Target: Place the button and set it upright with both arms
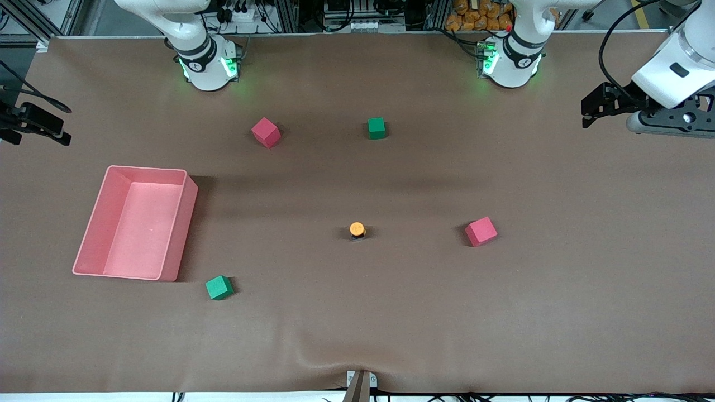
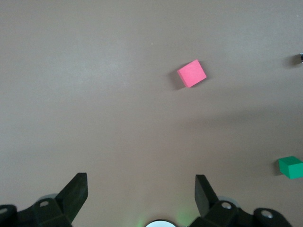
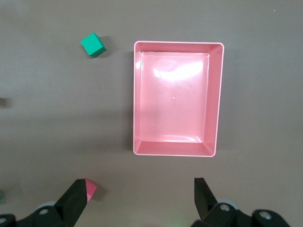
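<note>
My left gripper (image 2: 139, 194) hangs over the left arm's end of the bench, fingers (image 2: 75, 191) spread wide with nothing between them; in the front view it sits at the edge of the frame (image 1: 600, 106). My right gripper (image 3: 139, 198) is just as wide open and empty, up above the pink bin (image 3: 218, 94) near the right arm's end; in the front view only a dark bit at the frame's edge (image 1: 33, 123) shows.

The bin (image 1: 179, 223) holds nothing that I can see, only glare on its floor.

The button (image 1: 357, 229) stands mid-bench, orange cap up, well apart from both grippers. One red cube (image 1: 481, 231) lies beside it toward the left arm's end, another (image 1: 266, 132) and a green cube (image 1: 376, 128) nearer the bases' edge. A second green cube (image 1: 219, 287) sits by the bin's corner nearest the front camera.
</note>
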